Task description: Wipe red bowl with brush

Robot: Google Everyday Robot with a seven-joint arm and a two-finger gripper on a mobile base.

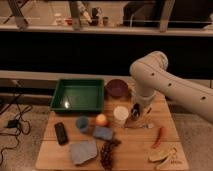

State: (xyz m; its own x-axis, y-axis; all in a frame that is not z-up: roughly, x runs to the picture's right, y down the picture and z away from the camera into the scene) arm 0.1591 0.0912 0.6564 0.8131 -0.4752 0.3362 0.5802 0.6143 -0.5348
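Note:
My gripper (135, 111) hangs at the end of the white arm (155, 80), well above the wooden table (130, 150), just right of a white cup (120, 114) and in front of the dark purple bowl (117, 88). It shows as a dark shape, and I cannot make out a brush in it. No brush with a black handle shows elsewhere on the table. The red bowl does not show; the arm hides the table's back right part. A thin silver utensil (140, 126) lies just in front of the gripper.
A green tray (78, 95) stands at the back left. In front lie a small orange ball (101, 119), a blue cup (82, 123), a black remote-like block (61, 133), a blue sponge (103, 133), a grey cloth (83, 151), grapes (106, 153), a red chili (160, 136) and bananas (162, 155).

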